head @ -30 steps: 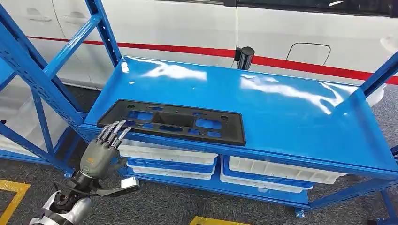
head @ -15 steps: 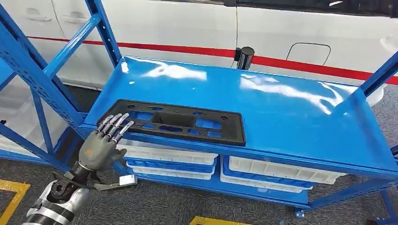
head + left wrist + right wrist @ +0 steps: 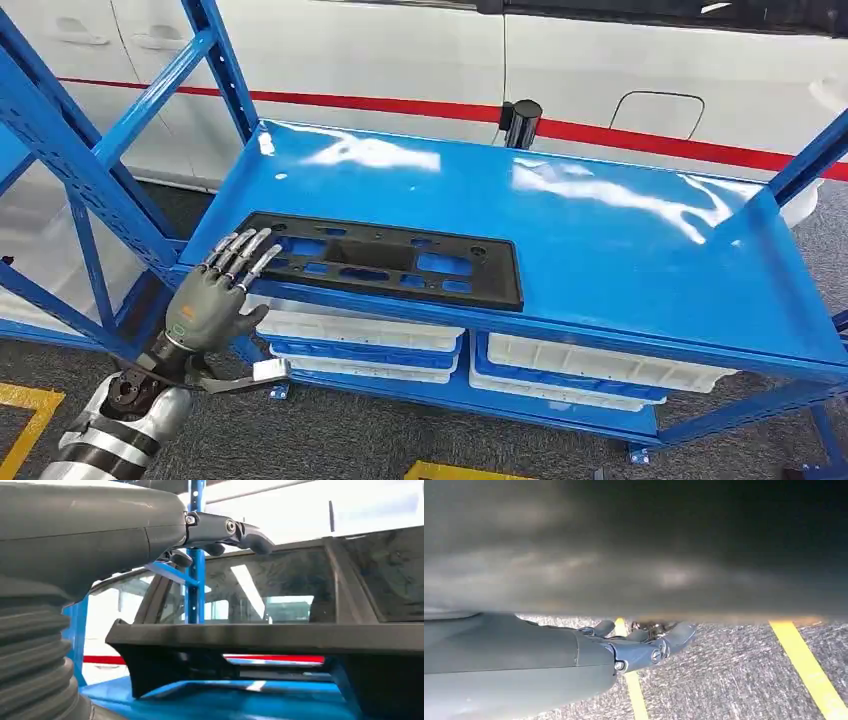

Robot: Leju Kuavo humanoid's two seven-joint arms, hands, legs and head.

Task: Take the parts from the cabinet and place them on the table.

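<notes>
Down at the near left corner of the shelf, the left hand is raised with its fingers spread apart and pointing up toward the far side, holding nothing. Its fingertips overlap the left end of the black part; whether they actually touch it I cannot tell. From the left wrist view the same hand shows with its dark fingers extended just above the part's edge, with a gap of daylight between them.

That black part is a long, flat plastic frame with several cutouts, lying flat along the near edge of the blue shelf, toward its left half. Beneath the shelf, white bins sit on a lower level. Blue uprights rise at the left, and a white car stands behind a red barrier belt just beyond the rack.

The right hand hangs over grey carpeted floor marked with yellow lines; its fingers look loosely curled with nothing in them, though the view is partly blocked by a dark blur, so I cannot tell for sure.
</notes>
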